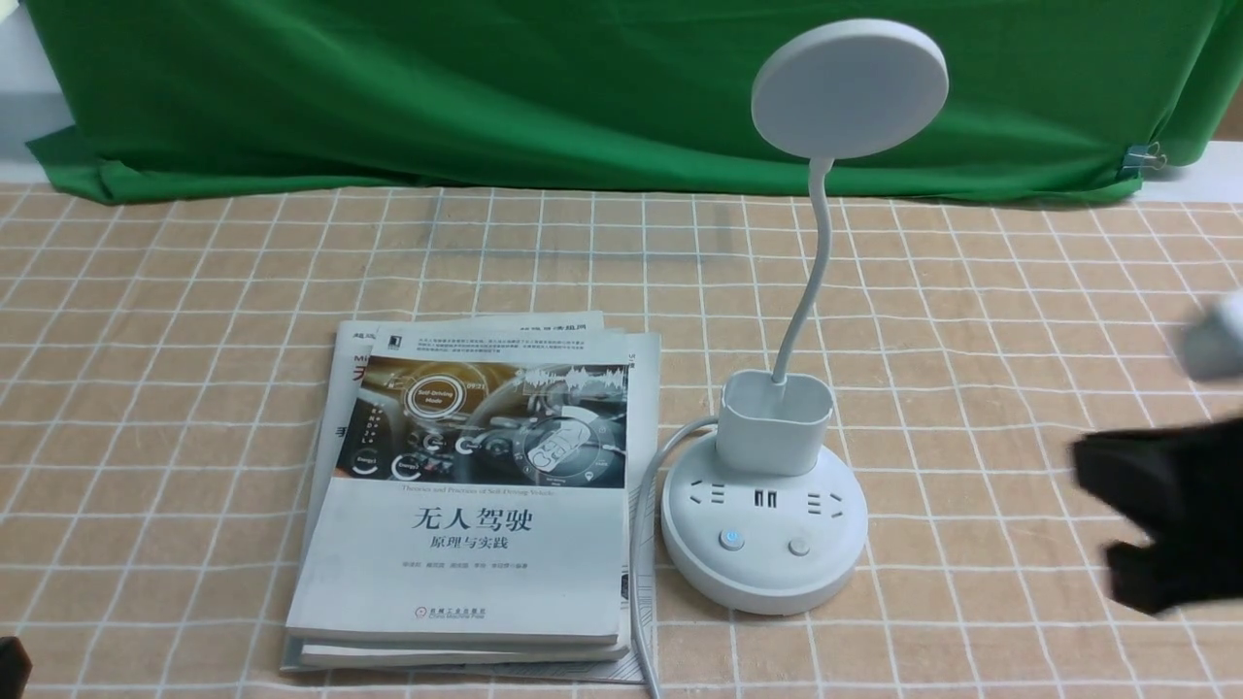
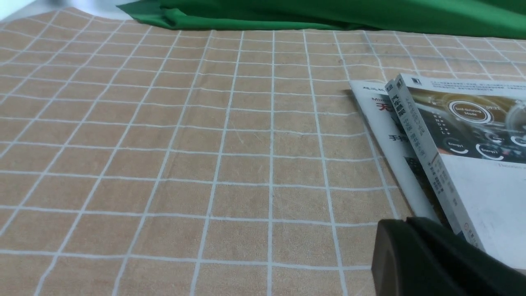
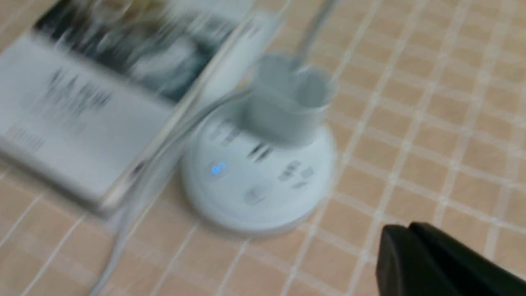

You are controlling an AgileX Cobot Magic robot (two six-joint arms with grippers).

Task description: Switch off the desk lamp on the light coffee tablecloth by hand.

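From where I stand, the desk lamp [image 1: 765, 529] is upright on the light coffee tablecloth [image 1: 971, 485], and everything else I place by it. The right gripper [image 3: 404, 226], well apart on the lamp's right, has its fingers clenched with nothing between them; the left gripper [image 2: 404, 220] looks closed too, and empty. The likeliest slip is a mispress: the two small buttons sit close together on the base, so a slightly skewed approach could hit the wrong one. Coming in low could knock the cup holder [image 1: 775, 427] or bendy neck [image 1: 816, 262], and a slanted push might slide the base. The books [image 1: 466, 573] lie just left of the lamp, the cable [image 1: 636, 582] between, ready to snag. Right of the lamp is open cloth up to the arm; the green backdrop [image 1: 486, 97] hangs behind.
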